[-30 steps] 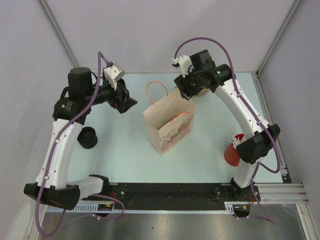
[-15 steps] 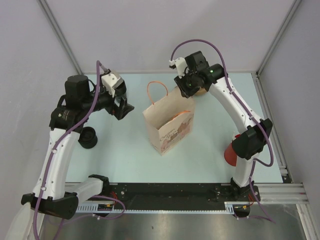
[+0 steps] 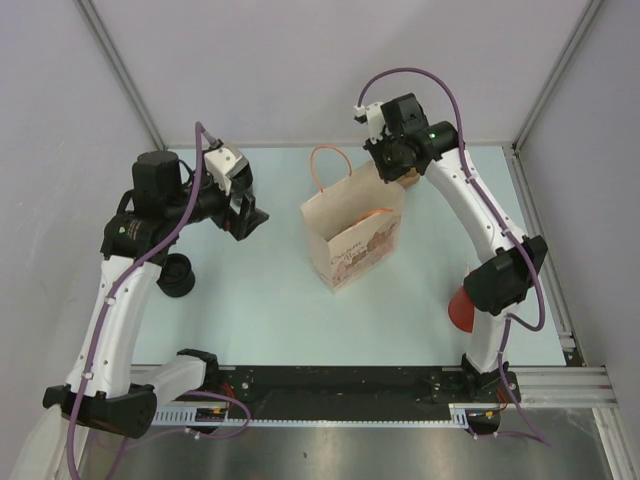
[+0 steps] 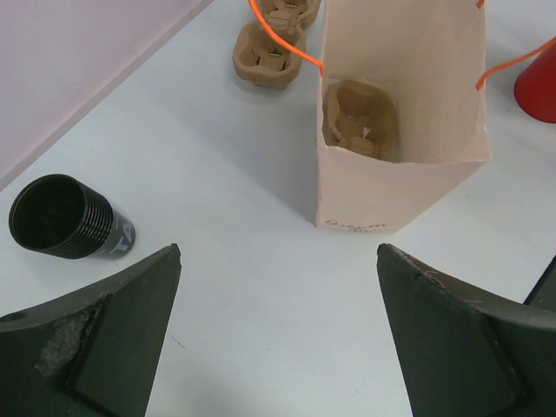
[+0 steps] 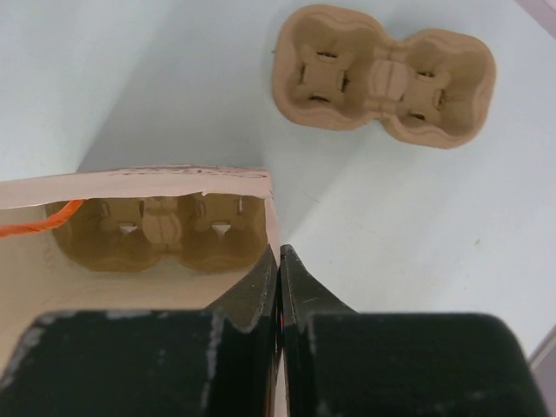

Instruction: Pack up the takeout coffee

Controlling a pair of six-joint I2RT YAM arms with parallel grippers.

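Packing takeout coffee: left gripper (image 3: 246, 218) gapes wide, right gripper (image 5: 278, 261) pinches the paper bag (image 3: 355, 235) at its rim.
Black ribbed cup (image 4: 61, 217) sits at the bag's 8 o'clock; one cup carrier (image 5: 148, 230) rests inside the bag, a second carrier (image 5: 387, 78) at 1 o'clock, a red cup (image 3: 462, 308) at 4 o'clock.

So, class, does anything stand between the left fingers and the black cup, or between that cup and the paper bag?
Nothing visible does. The left fingers hang open above bare table, the black cup to one side, the paper bag beyond. Only table lies between cup and bag.
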